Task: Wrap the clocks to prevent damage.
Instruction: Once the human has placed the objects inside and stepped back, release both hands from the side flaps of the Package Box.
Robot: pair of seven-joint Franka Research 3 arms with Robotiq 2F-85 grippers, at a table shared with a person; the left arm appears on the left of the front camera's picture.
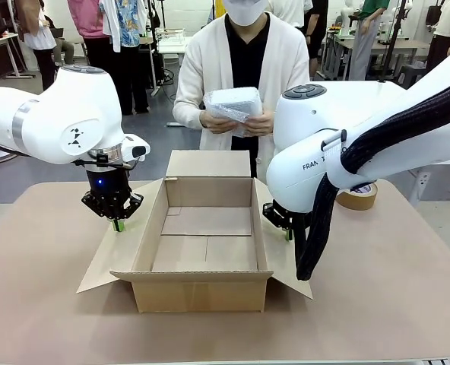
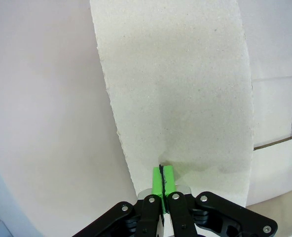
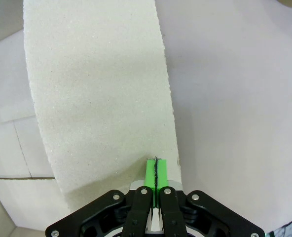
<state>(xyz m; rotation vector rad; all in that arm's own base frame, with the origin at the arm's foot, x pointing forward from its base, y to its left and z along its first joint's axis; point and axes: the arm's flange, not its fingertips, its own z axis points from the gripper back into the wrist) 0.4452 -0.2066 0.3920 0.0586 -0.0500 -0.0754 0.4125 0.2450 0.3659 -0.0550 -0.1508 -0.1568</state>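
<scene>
The brown table (image 1: 407,304) carries an open cardboard box (image 1: 202,293) at its middle, its inside bare and its side flaps splayed outward. The left arm comes in low from the side with its wrist turned straight down, and the left gripper (image 1: 117,225) stands upright over the left flap (image 1: 103,262). In the left wrist view its green pads (image 2: 168,178) are pressed together with nothing between them, the tips seeming to touch the flap's pale surface near its edge. The right arm's bulky white link crosses in front of the box's right side and partly hides the right gripper (image 1: 289,233), which also points down onto the right flap (image 1: 286,266). Its pads (image 3: 149,174) are clenched flat against each other, empty, tips at the cardboard. Beyond the box a person holds a white bundle in clear wrap (image 1: 232,103) at chest height in both hands (image 1: 219,123); what is inside cannot be told. A tape roll (image 1: 358,196) lies on the table behind the right arm.
</scene>
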